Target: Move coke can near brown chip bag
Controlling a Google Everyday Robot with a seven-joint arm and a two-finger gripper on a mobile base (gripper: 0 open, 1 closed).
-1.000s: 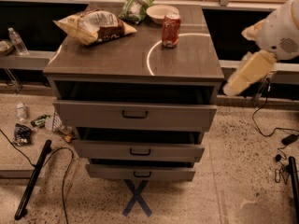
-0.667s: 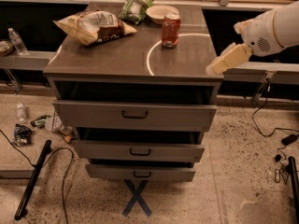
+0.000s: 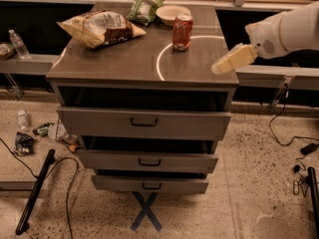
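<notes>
Standing upright on the drawer cabinet's top [image 3: 119,63], the coke can [image 3: 182,32] sits right of centre toward the back edge, on the upper left of a thin white ring [image 3: 160,59] marked on the surface. The brown chip bag [image 3: 102,28] lies on its side in the back-left part of the top, well apart from the can. A pale bowl [image 3: 173,14] rests just behind the can at the back edge, with a green bag [image 3: 144,7] beside it on the left. The gripper [image 3: 233,59] hovers at the right edge, close to the front-right corner, clear of the can and reaching in from the white arm [image 3: 289,31]. It is open. Below the top, three drawers [image 3: 144,123] stand partly pulled out. A blue tape X [image 3: 146,212] marks the floor in front.
</notes>
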